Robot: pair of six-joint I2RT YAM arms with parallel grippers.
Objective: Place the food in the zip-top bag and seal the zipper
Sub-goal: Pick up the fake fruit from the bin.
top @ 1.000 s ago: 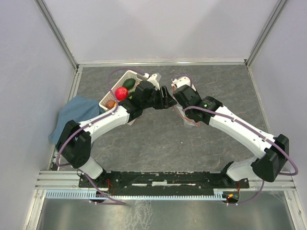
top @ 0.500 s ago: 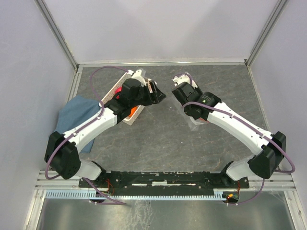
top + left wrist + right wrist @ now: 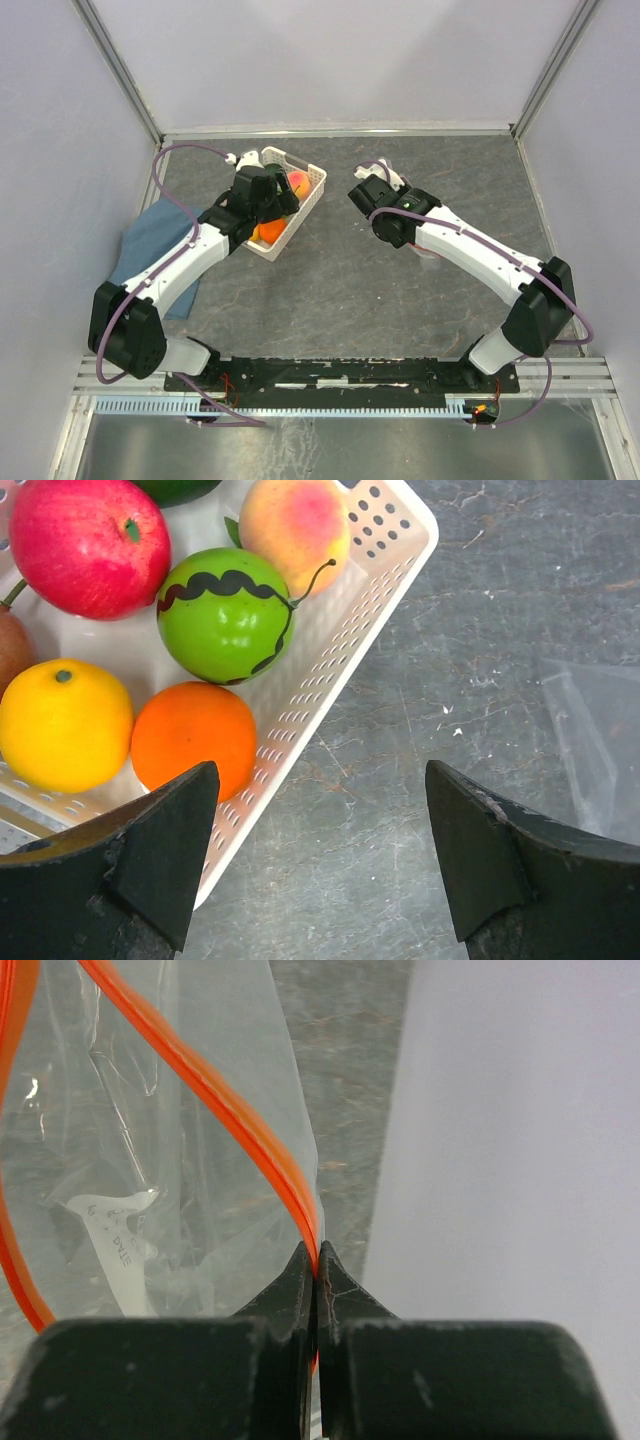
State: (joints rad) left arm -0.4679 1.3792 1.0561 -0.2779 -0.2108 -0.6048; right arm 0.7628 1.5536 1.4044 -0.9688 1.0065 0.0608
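Note:
The food lies in a white lattice basket (image 3: 335,660): red apple (image 3: 88,542), green round one (image 3: 225,610), peach (image 3: 293,520), yellow lemon (image 3: 62,723), orange (image 3: 193,738), dark green avocado (image 3: 175,488) and a brown piece (image 3: 8,645). My left gripper (image 3: 320,850) is open and empty, above the basket's right rim; it shows over the basket (image 3: 312,190) in the top view (image 3: 278,200). My right gripper (image 3: 318,1260) is shut on the red-orange zipper (image 3: 220,1090) of the clear zip-top bag (image 3: 150,1170), holding it up with the mouth open. No slider shows.
A blue cloth (image 3: 150,240) lies left of the basket by the left wall. A corner of the bag (image 3: 595,745) shows on the table right of the left gripper. Grey walls close in the table on three sides.
My left gripper has swung left, away from the right gripper, and now hangs over the basket. My right gripper has shifted slightly left, still pinching the bag.

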